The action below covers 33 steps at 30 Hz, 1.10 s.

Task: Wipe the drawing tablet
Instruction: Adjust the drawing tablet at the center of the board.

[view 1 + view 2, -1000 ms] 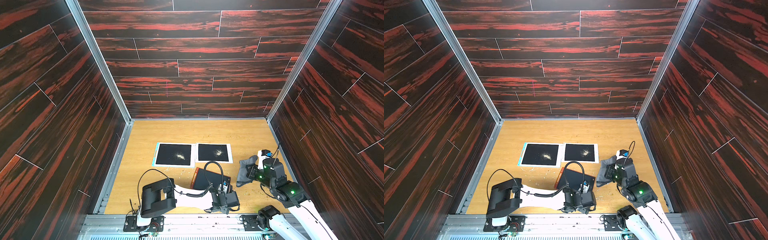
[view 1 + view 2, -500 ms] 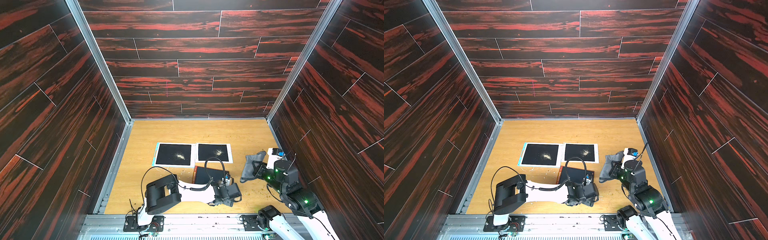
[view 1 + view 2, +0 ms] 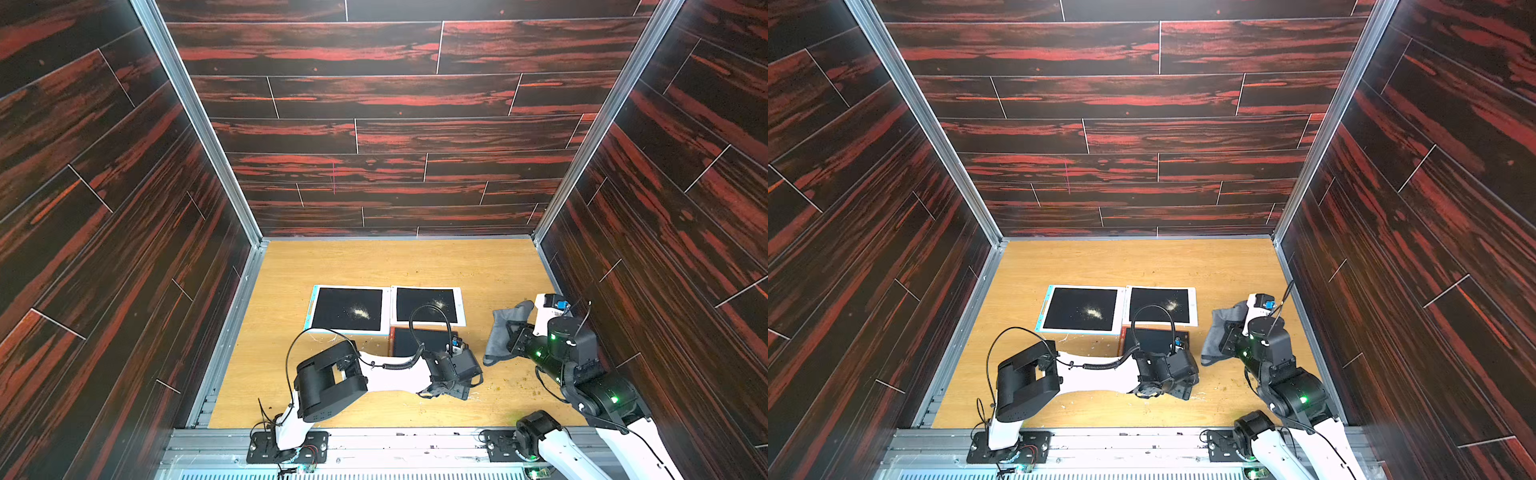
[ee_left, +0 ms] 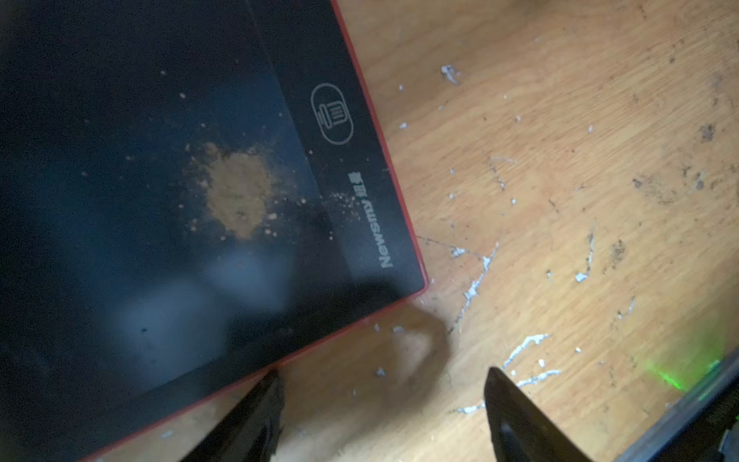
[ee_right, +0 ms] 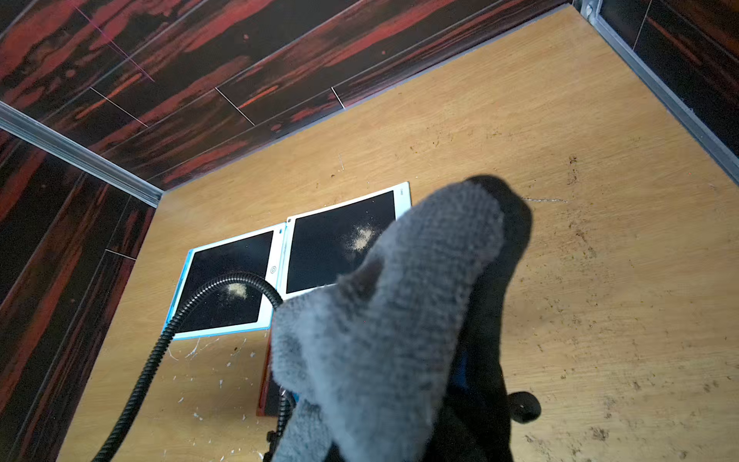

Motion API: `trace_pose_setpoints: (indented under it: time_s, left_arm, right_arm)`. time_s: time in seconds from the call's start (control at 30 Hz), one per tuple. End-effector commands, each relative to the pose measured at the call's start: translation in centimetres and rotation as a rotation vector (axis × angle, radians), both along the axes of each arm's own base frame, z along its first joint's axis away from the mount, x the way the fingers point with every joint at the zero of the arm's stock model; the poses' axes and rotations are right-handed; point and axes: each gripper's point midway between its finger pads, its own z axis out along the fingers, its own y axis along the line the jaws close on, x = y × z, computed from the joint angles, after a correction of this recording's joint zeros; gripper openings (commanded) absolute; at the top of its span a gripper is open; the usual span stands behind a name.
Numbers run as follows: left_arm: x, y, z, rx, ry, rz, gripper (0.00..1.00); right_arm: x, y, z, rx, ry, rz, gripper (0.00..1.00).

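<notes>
Three drawing tablets lie mid-table, each with a patch of powder on its black screen: a blue-framed tablet [image 3: 347, 309], a white-framed tablet [image 3: 428, 305] and, nearer me, a red-framed tablet [image 3: 417, 340] [image 4: 160, 200]. The red one carries brown powder [image 4: 240, 192]. My left gripper [image 4: 384, 376] is open and empty over bare wood just off that tablet's corner, one finger [image 4: 256, 416] at its red edge. My right gripper [image 3: 515, 338] is shut on a grey cloth [image 3: 500, 332] [image 5: 400, 320], held above the table to the right of the tablets. The cloth hides its jaws.
White flakes and dark crumbs litter the wooden table [image 3: 374, 262] around the red tablet. The left arm's coiled black cable [image 5: 160, 348] arches over the tablets. Dark red plank walls enclose the table on three sides; the right wall [image 3: 665, 291] stands close behind the right arm.
The left gripper has pushed the red tablet away from the front edge and straightened it. The right arm has lifted the cloth a little higher.
</notes>
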Motion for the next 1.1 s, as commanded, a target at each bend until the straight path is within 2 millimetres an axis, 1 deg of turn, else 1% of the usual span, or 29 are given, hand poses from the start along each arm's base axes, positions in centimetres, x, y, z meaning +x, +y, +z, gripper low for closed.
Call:
trace_pose_setpoints:
  time_s: [0.0,0.07,0.1,0.17,0.2,0.27,0.33,0.4,0.47,0.53,0.63,0.73,0.8,0.87,1.07]
  left_arm:
    - [0.9,0.2,0.7,-0.002,-0.006,-0.011,0.8]
    - [1.0,0.4,2.5,-0.027,-0.034,-0.022,0.8]
    - [1.3,1.1,3.7,-0.025,-0.066,-0.015,0.82]
    - [2.1,3.7,5.5,0.021,-0.137,0.03,0.83]
    - [2.9,5.4,6.3,0.044,-0.182,0.057,0.85]
    - [4.1,8.6,6.9,0.058,-0.207,0.108,0.86]
    - [5.1,12.0,6.2,0.05,-0.18,0.173,0.82]
    - [5.7,14.5,5.8,0.027,-0.174,0.221,0.79]
    - [6.2,16.6,5.4,0.021,-0.175,0.259,0.77]
    - [6.5,18.0,5.0,0.015,-0.168,0.278,0.74]
    - [6.9,19.2,3.9,0.012,-0.146,0.302,0.72]
    - [7.2,19.9,2.5,0.0,-0.112,0.318,0.7]
    - [7.4,20.1,1.7,-0.003,-0.095,0.325,0.69]
    - [7.6,20.3,1.2,-0.002,-0.082,0.326,0.68]
    - [8.3,20.0,0.5,0.035,-0.072,0.307,0.68]
  right_arm:
    - [0.2,0.1,0.9,-0.004,-0.017,0.007,0.0]
    - [0.5,0.6,0.5,-0.004,0.004,0.026,0.0]
    - [0.7,0.9,0.0,-0.006,0.021,0.036,0.0]
    - [1.1,1.8,-1.1,-0.001,0.06,0.066,0.0]
    - [1.3,2.4,-1.5,0.007,0.075,0.092,0.0]
    - [1.7,4.2,-2.4,0.046,0.096,0.171,0.0]
    - [1.9,6.7,-3.2,0.109,0.113,0.277,0.0]
    - [1.9,9.2,-3.6,0.19,0.125,0.388,0.0]
    - [2.0,11.6,-3.7,0.276,0.135,0.488,0.0]
    - [2.1,14.0,-3.8,0.377,0.163,0.59,0.0]
    - [2.1,17.3,-3.1,0.517,0.192,0.73,0.0]
    - [2.0,20.0,-2.7,0.59,0.219,0.815,0.0]
    - [2.1,21.4,-2.9,0.619,0.243,0.843,0.0]
    - [2.4,22.2,-3.7,0.637,0.277,0.84,0.0]
    - [3.1,23.4,-7.9,0.669,0.374,0.808,0.0]
